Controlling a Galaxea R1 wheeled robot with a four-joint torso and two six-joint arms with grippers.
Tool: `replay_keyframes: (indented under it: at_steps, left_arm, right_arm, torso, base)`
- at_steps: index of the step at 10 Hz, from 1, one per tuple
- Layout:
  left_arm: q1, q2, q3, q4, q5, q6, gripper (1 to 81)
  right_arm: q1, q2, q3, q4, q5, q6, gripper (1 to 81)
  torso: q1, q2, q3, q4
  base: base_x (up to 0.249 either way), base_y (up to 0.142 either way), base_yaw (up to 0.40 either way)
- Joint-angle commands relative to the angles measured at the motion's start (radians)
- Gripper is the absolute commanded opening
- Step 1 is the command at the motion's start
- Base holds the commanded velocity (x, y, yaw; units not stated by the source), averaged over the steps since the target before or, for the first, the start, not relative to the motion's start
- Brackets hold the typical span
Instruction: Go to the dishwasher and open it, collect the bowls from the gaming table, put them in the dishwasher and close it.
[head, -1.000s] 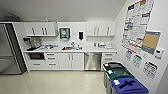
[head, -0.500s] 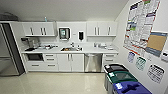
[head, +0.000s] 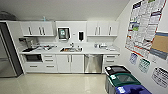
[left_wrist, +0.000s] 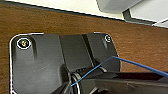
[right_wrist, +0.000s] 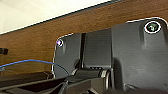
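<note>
camera has neared the dishwasher, its door shut, detail blurred

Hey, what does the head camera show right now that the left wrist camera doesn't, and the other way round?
The head view alone shows a kitchenette: the steel-fronted dishwasher shut under the counter, a sink, white wall cabinets, a fridge, posters on the right wall, and recycling bins at lower right. The left wrist view alone shows a brown wood-grain surface and a thin blue cable running past the robot's own dark plate. Both share pale flooring, seen as a strip beyond the wood. I cannot make out the end effectors.
</note>
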Motion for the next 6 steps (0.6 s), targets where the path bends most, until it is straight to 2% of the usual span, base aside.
replay_keyframes:
  at_steps: [1,6]
  left_arm:
    - [-0.053,-0.016,0.025,0.001,0.044,0.000,81.1]
    - [-0.054,-0.022,0.025,0.000,0.044,0.000,81.1]
  right_arm:
    - [0.062,-0.005,0.014,-0.010,-0.054,-0.001,81.1]
    - [0.063,-0.005,0.014,-0.010,-0.054,-0.001,81.1]
  torso:
    - [0.000,0.000,0.000,0.000]
    - [0.000,0.000,0.000,0.000]
  base:
    - [0.137,0.000,0.000]
    - [0.102,0.000,0.000]
